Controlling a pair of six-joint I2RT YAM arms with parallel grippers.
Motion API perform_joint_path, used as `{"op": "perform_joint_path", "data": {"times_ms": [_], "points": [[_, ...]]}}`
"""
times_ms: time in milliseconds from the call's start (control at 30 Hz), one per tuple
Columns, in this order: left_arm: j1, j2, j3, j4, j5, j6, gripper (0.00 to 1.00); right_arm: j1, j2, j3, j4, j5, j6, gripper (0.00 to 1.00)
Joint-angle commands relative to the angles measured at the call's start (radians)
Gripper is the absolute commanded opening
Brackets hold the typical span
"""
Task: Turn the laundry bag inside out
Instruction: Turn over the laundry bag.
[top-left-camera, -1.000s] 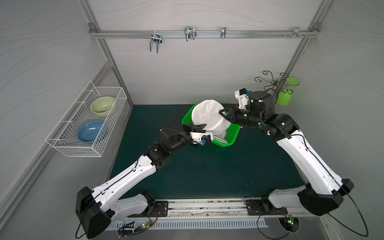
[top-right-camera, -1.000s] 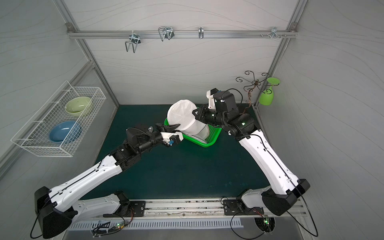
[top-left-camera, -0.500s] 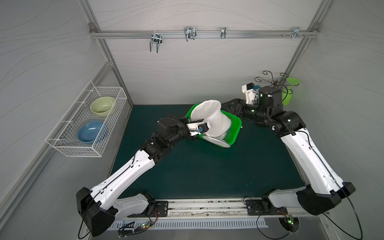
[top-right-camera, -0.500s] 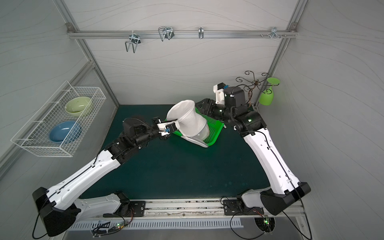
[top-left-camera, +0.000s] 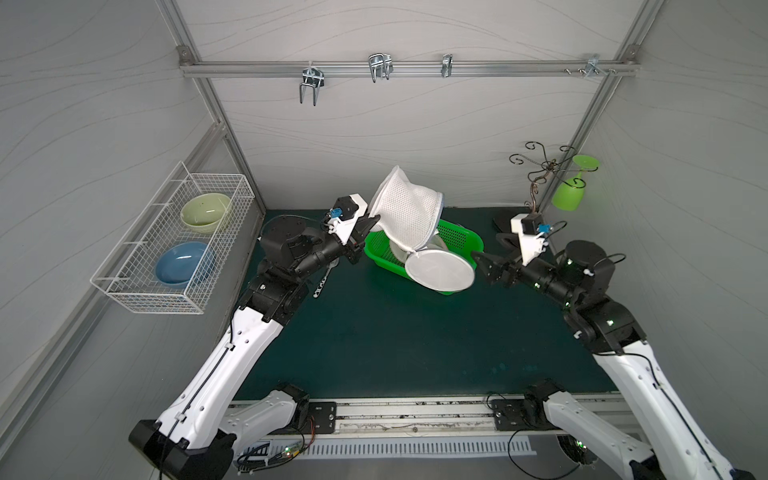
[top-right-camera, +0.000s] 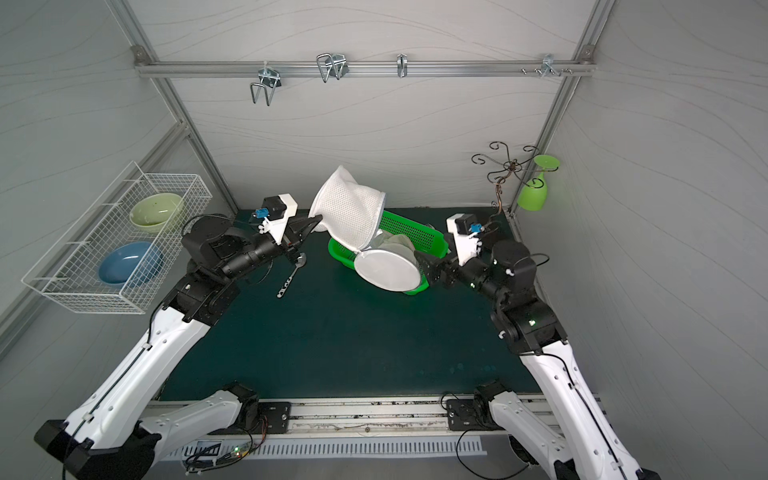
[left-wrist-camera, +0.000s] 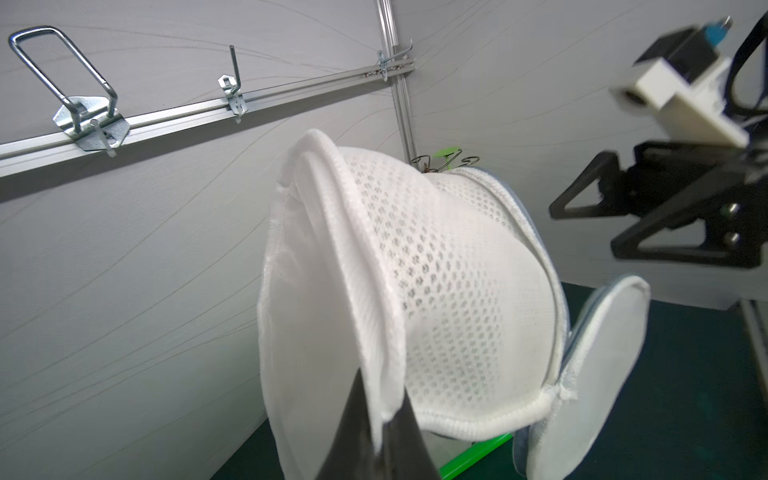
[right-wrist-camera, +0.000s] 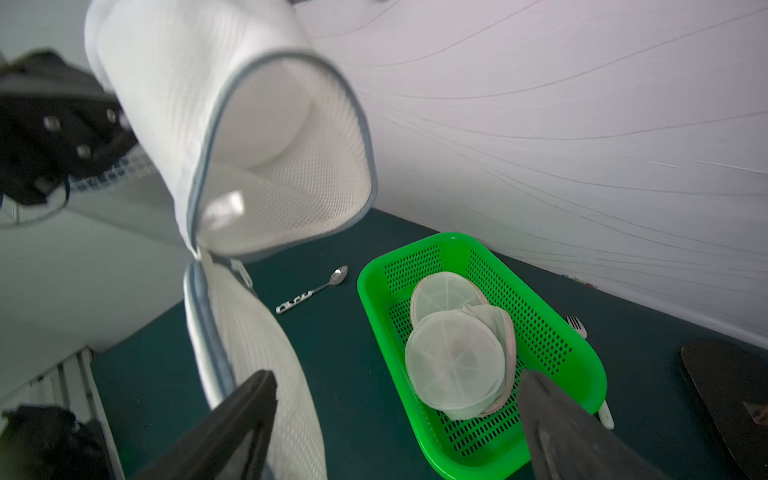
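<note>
The left claw (left-wrist-camera: 384, 432) is clamped on a fold at the closed end of the bag (top-left-camera: 409, 216). It holds the bag in the air, tilted, with the open mouth turned down toward the right arm. The right claw (top-left-camera: 482, 268) has its jaws wide apart and grips nothing. It sits just beside the round flap (top-left-camera: 439, 271), and I cannot tell whether a finger touches it.

The flap hangs from the mouth's grey rim by one short joint, between the right claw and the basket (top-left-camera: 461, 237). The green basket sits on the mat (top-left-camera: 374, 340) right under the bag and holds pale mesh discs (right-wrist-camera: 455, 361).

A spoon (top-right-camera: 291, 276) lies on the mat below the left claw, apart from the basket. A fork (right-wrist-camera: 577, 326) pokes out behind the basket, near the back wall. In the far corner behind the right arm, a wire stand (top-left-camera: 540, 178) carries a green glass (top-left-camera: 570, 194) hanging bowl-down. A rack (top-left-camera: 158, 297) on the left wall, well apart from the bag, holds two bowls.
</note>
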Motion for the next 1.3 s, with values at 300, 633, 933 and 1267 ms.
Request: {"op": "perform_joint_path", "data": {"times_ms": [300,633,933,1267], "points": [[0.004,-0.041,-0.127,0.102,0.370,-0.203,0.00,0.040,0.014,-0.063,0.190,-0.169,-0.252,0.94],[0.004,0.000,-0.143,0.108,0.620,-0.221,0.00,0.101,0.083,-0.022,0.272,-0.156,-0.294,0.92],[0.003,0.025,-0.103,-0.137,0.802,-0.018,0.00,0.149,0.108,0.026,0.257,-0.304,-0.285,0.93],[0.001,0.074,-0.081,-0.308,0.854,0.093,0.00,0.160,0.140,0.047,0.205,-0.295,-0.316,0.92]]}}
